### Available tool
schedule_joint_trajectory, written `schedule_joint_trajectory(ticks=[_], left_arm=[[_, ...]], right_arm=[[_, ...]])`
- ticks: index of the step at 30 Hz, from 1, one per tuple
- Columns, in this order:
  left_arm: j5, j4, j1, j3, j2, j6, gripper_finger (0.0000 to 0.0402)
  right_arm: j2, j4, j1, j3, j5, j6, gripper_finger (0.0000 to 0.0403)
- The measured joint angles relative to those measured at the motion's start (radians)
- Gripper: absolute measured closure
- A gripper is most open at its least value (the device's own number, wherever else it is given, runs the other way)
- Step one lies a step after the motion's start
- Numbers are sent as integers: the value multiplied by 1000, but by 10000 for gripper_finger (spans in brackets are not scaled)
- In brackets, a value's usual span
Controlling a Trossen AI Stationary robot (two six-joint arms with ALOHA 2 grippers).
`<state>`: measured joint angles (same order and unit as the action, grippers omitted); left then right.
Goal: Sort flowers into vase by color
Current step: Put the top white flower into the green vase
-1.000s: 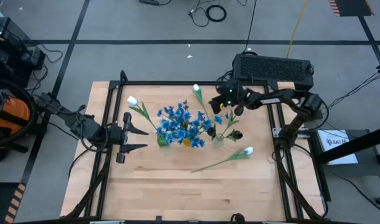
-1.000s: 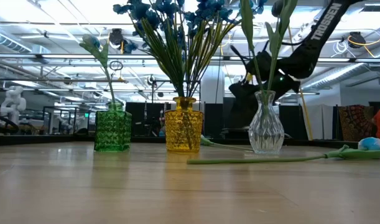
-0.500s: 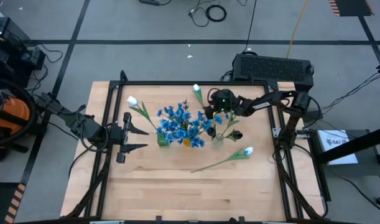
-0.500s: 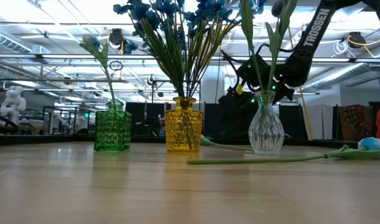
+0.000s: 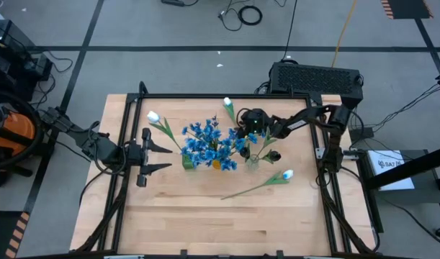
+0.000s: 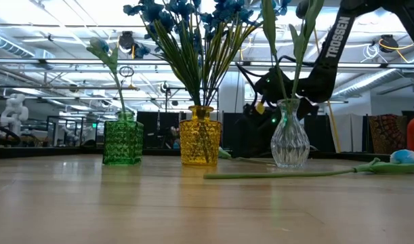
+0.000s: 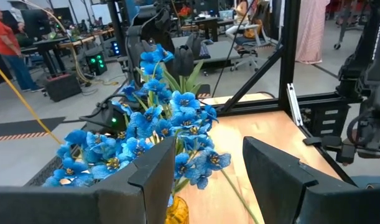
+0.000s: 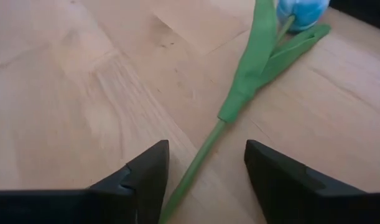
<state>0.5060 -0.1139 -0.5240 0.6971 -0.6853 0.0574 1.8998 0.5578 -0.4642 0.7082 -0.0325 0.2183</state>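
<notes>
Both fingers pairs gape empty; three vases (image 6: 200,144), perhaps three white tulips (image 5: 276,181).

Right gripper (image 5: 243,131): moved from near the tabletop's far edge inward, now above a pale tulip's green stem (image 8: 196,163).

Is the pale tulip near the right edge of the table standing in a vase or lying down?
Lying down. The tulip rests flat on the table, stem stretched out beside the clear vase, not in it.
</notes>
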Motion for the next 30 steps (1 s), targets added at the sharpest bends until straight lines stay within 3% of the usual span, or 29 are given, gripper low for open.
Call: schedule_joint_trajectory(ticks=[6,15,22,30], left_arm=[[0,0,0,0,0,0,206],[0,0,0,0,0,0,206],[0,-1,0,0,0,0,206],[0,-1,0,0,0,0,206]], right_arm=[[30,16,10,5,-82,-18,244],[34,53,9,3,-133,8,392],[-7,44,7,1,-179,-1,399],[-233,-93,1,1,-178,-80,401]])
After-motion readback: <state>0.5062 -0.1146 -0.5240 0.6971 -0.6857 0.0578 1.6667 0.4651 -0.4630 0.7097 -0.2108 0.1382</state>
